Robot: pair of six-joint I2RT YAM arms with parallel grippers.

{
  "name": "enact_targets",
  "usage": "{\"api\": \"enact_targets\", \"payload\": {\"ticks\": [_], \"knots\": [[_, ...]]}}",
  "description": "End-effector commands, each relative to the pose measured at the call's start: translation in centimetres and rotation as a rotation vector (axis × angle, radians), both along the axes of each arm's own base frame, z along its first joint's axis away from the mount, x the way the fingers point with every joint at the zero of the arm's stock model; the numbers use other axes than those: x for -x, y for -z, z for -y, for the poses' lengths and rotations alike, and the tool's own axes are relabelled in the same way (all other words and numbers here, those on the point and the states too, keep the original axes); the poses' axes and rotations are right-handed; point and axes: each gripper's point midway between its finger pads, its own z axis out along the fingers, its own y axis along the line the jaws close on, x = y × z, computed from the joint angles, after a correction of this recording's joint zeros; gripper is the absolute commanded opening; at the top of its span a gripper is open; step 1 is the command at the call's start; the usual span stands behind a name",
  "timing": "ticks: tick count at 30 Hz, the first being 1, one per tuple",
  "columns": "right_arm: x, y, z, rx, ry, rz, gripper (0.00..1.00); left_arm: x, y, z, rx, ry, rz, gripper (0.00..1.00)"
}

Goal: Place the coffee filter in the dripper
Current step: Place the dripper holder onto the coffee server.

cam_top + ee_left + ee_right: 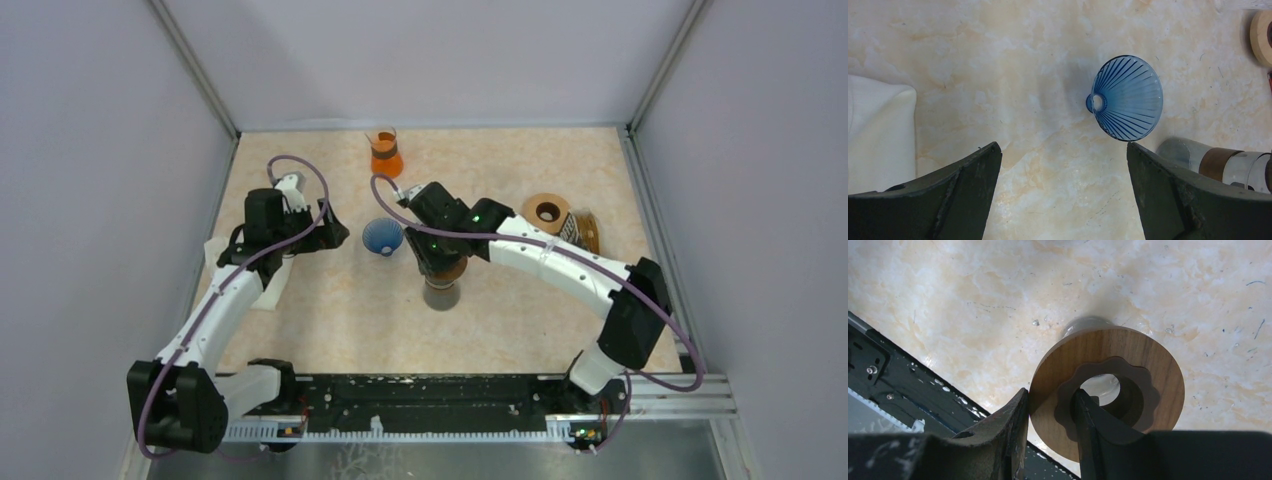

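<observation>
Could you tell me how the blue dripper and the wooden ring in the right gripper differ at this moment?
The blue dripper is a translucent ribbed cone; the wooden ring is a flat brown disc. The dripper stands upright on the table; the ring sits level over a glass vessel. The dripper is untouched; the right gripper pinches the ring, one finger in its hole. Both have a central opening.

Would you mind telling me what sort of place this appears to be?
Most likely a robotics lab test cell: plain panel walls enclose a tabletop, two robot arms are bolted to a mounting rail, and a blue dripper stands as a prop.
</observation>
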Motion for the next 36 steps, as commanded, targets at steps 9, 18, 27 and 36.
{"api": "enact_targets", "payload": {"ticks": [9, 18, 27, 36], "knots": [[-0.3, -0.1, -1.4, -0.012, 0.024, 0.026, 0.21, -0.2, -0.2, 0.1, 0.011, 0.017, 0.011, 0.99], [0.0, 1.1, -1.6, 0.008, 0.019, 0.01, 0.26, -0.2, -0.1, 0.3, 0.016, 0.025, 0.007, 0.99], [0.1, 1.3, -1.5, 0.03, 0.024, 0.014, 0.37, -0.2, -0.1, 0.4, 0.019, 0.029, 0.004, 0.99], [0.1, 1.2, -1.3, 0.053, 0.03, 0.03, 0.48, -0.2, 0.0, 0.5, 0.022, 0.035, -0.001, 0.99]]}}
